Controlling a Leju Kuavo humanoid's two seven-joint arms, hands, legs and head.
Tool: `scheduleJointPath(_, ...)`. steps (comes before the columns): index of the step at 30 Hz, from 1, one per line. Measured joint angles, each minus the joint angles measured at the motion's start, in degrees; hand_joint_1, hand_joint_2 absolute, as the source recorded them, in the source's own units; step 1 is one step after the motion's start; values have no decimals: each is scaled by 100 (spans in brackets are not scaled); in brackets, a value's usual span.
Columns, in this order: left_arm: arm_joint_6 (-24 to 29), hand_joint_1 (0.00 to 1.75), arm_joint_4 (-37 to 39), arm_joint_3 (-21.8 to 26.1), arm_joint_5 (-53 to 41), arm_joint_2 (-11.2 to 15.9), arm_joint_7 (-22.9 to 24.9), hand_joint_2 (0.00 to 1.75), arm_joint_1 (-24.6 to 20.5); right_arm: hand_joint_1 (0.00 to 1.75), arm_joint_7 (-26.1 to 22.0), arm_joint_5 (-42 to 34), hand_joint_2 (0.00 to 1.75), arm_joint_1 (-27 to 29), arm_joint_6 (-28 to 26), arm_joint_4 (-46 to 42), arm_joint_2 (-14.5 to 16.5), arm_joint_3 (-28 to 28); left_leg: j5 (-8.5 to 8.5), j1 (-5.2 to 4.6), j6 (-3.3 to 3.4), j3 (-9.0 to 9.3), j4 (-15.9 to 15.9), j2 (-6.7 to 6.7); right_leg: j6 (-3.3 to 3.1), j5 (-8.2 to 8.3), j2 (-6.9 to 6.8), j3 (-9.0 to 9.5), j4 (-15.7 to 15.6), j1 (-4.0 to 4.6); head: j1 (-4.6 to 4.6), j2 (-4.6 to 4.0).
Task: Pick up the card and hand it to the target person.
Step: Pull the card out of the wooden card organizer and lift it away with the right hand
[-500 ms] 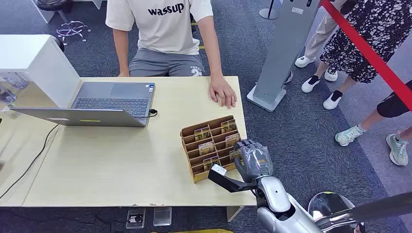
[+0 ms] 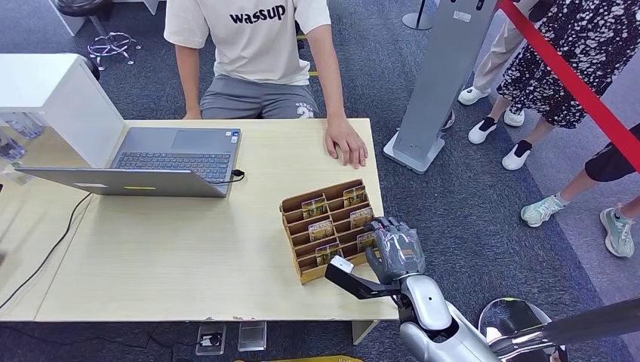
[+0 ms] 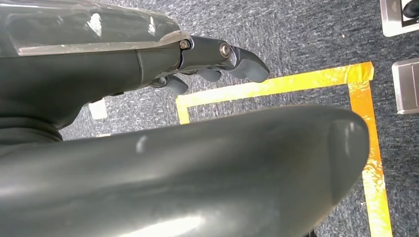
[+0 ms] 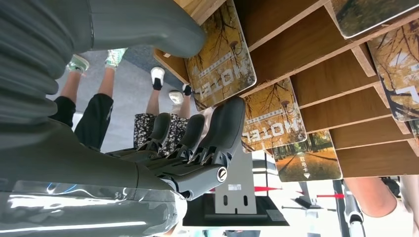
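A wooden tiered card holder (image 2: pixel 326 226) sits near the table's right front edge, with several hotel cards in its slots. My right hand (image 2: pixel 394 249) is against the holder's right front corner, at the card (image 2: pixel 365 240) in the lowest right slots. In the right wrist view this card (image 4: pixel 222 64) still stands in its slot. The thumb (image 4: pixel 148 24) is on one side of it and the dark fingers (image 4: pixel 225 128) are on the other, close to its edge. The target person (image 2: pixel 249 45) sits across the table, one hand (image 2: pixel 346 143) flat on it. My left hand (image 3: pixel 148 148) hangs over the floor, holding nothing.
An open laptop (image 2: pixel 162 158) with a cable sits on the pale table (image 2: pixel 189 249), and a white box (image 2: pixel 53 98) is at the far left. A grey stand (image 2: pixel 445 68) and a red barrier (image 2: pixel 573 83) are to the right, with people's legs behind them.
My right hand has barely moved at the holder. Nothing else moved.
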Motion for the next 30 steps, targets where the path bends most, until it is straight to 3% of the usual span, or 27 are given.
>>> scheduleJointPath(3,0,0,0,-16,10,0,-1,0,0,138,3,-16,175,-3,-31,2,0,12,0,0,0,0,0,0,0,0,0,0,0,0,2,1)
scheduleJointPath(6,0,0,0,-20,11,0,-2,0,0,152,3,-29,175,-4,-38,2,0,21,0,0,0,0,0,0,0,0,0,0,0,0,2,0)
scheduleJointPath(17,3,0,0,-29,21,0,-4,0,0,173,5,-64,175,-12,-64,-7,0,23,1,0,0,4,0,0,-1,1,0,3,0,0,1,-1)
scheduleJointPath(22,-186,0,0,-107,-46,12,-151,0,2,175,5,-67,175,-12,-64,-7,0,25,2,0,2,5,0,0,-1,2,0,3,0,0,1,0)
scheduleJointPath(26,-255,0,0,-165,-37,65,-317,175,-1,175,-3,-67,175,-16,-64,-18,1,24,20,-22,65,7,-5,0,48,51,0,15,-63,-26,-31,-1)
scheduleJointPath(28,-244,0,0,-175,-33,79,-325,175,-4,175,-15,-67,175,-16,-63,-29,-4,23,94,-14,89,68,-151,9,60,69,1,21,-68,-21,-46,0)
scheduleJointPath(30,-233,0,0,-198,-33,89,-350,175,-6,175,-26,-69,175,-26,-62,-25,-8,26,136,-23,76,103,-226,10,10,115,1,38,-105,-18,5,0)
